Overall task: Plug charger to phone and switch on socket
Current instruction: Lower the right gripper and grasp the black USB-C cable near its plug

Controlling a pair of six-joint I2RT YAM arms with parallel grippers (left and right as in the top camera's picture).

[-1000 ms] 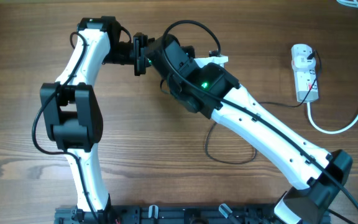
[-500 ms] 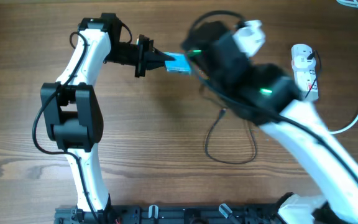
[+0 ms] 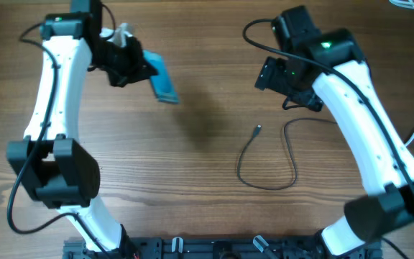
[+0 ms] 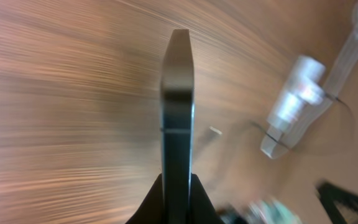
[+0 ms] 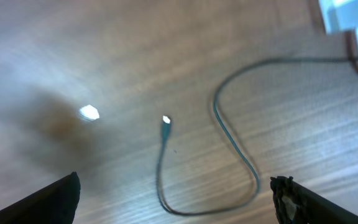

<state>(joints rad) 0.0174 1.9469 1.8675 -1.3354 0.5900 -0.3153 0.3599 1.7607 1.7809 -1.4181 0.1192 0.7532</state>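
Wood-grain tabletop point(image 3: 192, 208) fills every view. Left gripper point(image 3: 144, 68), far left, is clamped on the phone point(image 3: 165, 86), which is held clear of the wood, its cyan screen tilted. Right gripper point(image 5: 174, 185) hangs empty with its fingers spread wide. Socket point(image 5: 347, 12) sits far right, blurred. Thin black charger point(image 5: 234, 144) loops centre-right, its connector tip point(image 5: 165, 120) lying loose.

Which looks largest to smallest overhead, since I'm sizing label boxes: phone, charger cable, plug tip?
1. charger cable, by its looping spread
2. phone, held off the table, so nearness enlarges it somewhat
3. plug tip, clearly smallest
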